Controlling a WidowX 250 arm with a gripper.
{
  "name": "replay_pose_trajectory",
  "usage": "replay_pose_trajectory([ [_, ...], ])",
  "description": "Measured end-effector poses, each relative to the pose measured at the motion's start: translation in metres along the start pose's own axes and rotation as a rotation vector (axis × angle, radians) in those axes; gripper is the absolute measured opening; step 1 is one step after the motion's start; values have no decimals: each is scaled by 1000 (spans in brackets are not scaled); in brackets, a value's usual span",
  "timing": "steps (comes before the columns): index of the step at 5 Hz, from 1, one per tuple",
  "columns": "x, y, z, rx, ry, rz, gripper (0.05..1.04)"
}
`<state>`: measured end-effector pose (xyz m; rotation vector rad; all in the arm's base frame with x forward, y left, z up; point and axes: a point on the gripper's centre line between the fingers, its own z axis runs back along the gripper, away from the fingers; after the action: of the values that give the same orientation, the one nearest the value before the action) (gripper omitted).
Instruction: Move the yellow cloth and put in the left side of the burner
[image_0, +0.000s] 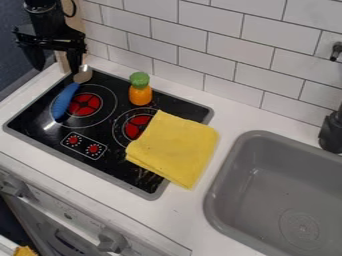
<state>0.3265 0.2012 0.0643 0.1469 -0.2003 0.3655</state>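
from where i stand, the black gripper (57, 65) hangs at the far left, over the corner of the stove (110, 172), with its two fingers (75, 56) spread and nothing between them. the yellow cloth (175, 145) lies folded on the right side of the stove, covering part of the right burner (137, 126) and spilling over the stove's right edge onto the white counter (230, 125), a little short of the grey sink (212, 192). over on the left burner (85, 104) i see a spoon (65, 100) with a blue handle, laid slantwise across the left part of the ring, its tan bowl pointing to the far side, close to the right-hand fingertip; whether they touch, i can't tell. an orange thing with a green top (140, 95) sits towards the far edge of the stove, between the two burners and apart from the cloth. a black tap (332, 132) stands by the sink at the right, and white tiles (214, 45) run along the wall behind it all.
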Motion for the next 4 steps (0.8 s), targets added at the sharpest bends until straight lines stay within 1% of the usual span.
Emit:
replay_pose_trajectory([
  [1,-8,-2,-12,-6,39,2,1000],
  [2,-19,-6,-3,2,30,35,1000],
  [3,-20,-11,24,20,-29,45,1000],
  [4,-27,-31,43,26,-63,35,1000],
])
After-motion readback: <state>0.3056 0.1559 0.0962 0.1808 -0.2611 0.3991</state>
